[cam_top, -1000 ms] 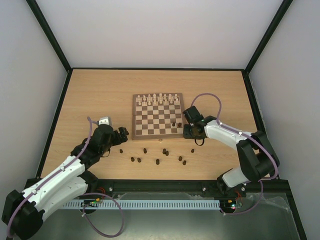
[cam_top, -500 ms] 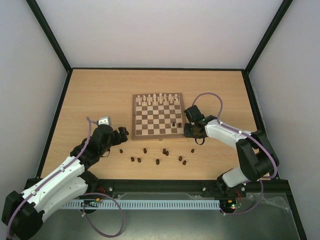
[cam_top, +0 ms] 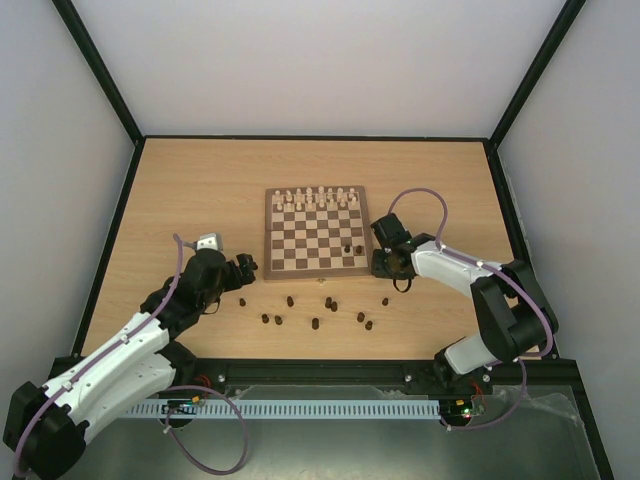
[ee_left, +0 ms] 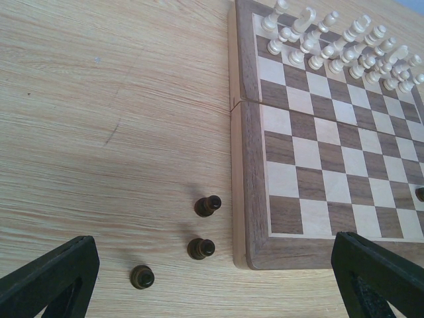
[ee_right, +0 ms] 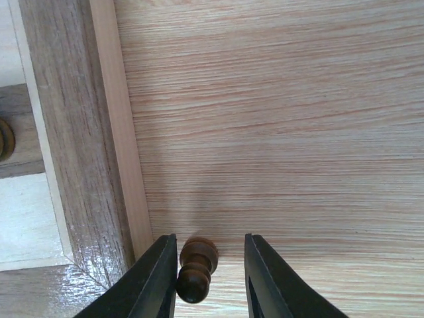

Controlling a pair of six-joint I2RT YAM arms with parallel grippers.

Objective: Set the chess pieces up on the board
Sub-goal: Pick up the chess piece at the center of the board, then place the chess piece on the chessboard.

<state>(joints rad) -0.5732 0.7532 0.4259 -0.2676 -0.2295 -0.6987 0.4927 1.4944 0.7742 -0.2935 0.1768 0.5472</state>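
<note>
- Counter (cam_top: 200,180): light wood, under everything.
- Board (cam_top: 315,272): at the counter's middle, with cream-white chessmen (cam_top: 318,197) in two rows along its far edge.
- Left jaws: spread wide, empty, above the counter off the board's near left corner.
- Right jaws: narrowed around one dark pawn (ee_right: 195,268) just off the board's right edge, not yet pinching it.
- Chess pieces (cam_top: 314,323): mostly loose between the board and the counter's near edge; two on the board's right side.

Both arms reach out low.
The left gripper (ee_left: 213,275) is spread wide; the right gripper (ee_right: 211,268) points down, fingers a little apart.
</note>
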